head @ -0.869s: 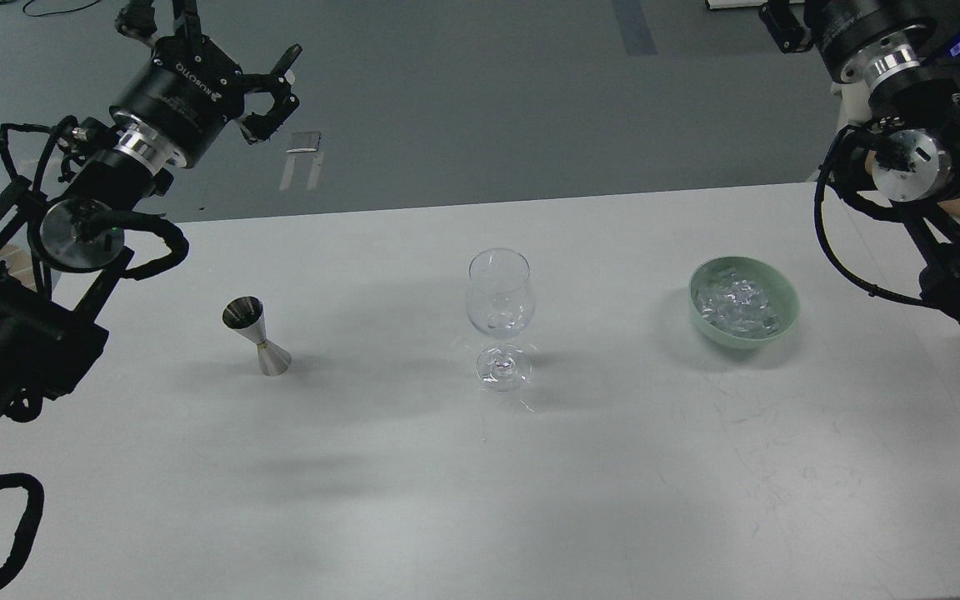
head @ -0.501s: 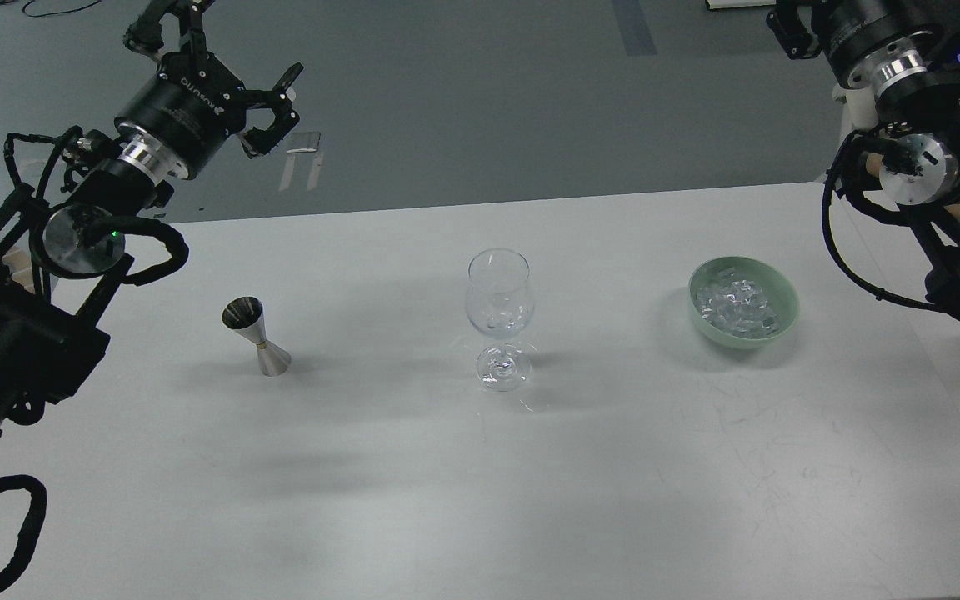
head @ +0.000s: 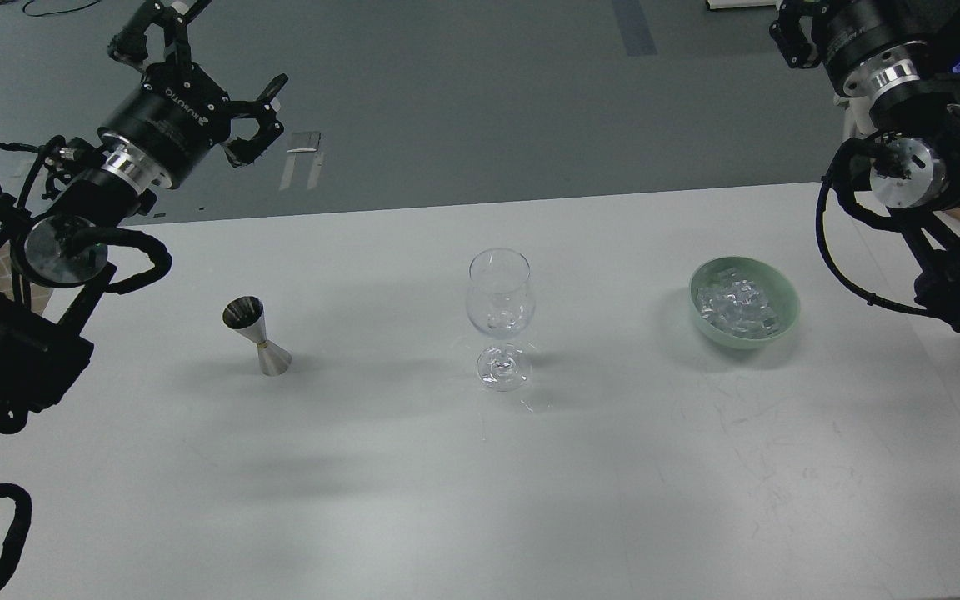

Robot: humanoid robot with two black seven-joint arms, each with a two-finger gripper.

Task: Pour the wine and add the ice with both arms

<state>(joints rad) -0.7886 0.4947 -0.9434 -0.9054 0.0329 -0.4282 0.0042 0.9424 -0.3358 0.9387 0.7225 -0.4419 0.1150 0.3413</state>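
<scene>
A clear stemmed wine glass (head: 498,312) stands upright at the table's middle and looks empty. A steel jigger (head: 257,335) stands to its left. The ice (head: 737,303), a heap of small clear cubes, lies in a pale green bowl (head: 785,293) to the glass's right. My left gripper (head: 209,58) is open and empty, held high beyond the table's far left edge, well above and behind the jigger. My right gripper (head: 790,29) is at the top right corner, above and behind the bowl. It is mostly cut off by the frame edge, so its fingers cannot be told apart.
The white table (head: 480,483) reaches from the far edge down to the front of the view. My black arms with looped cables flank it at the left (head: 55,250) and the right (head: 938,208). Grey floor lies beyond the table.
</scene>
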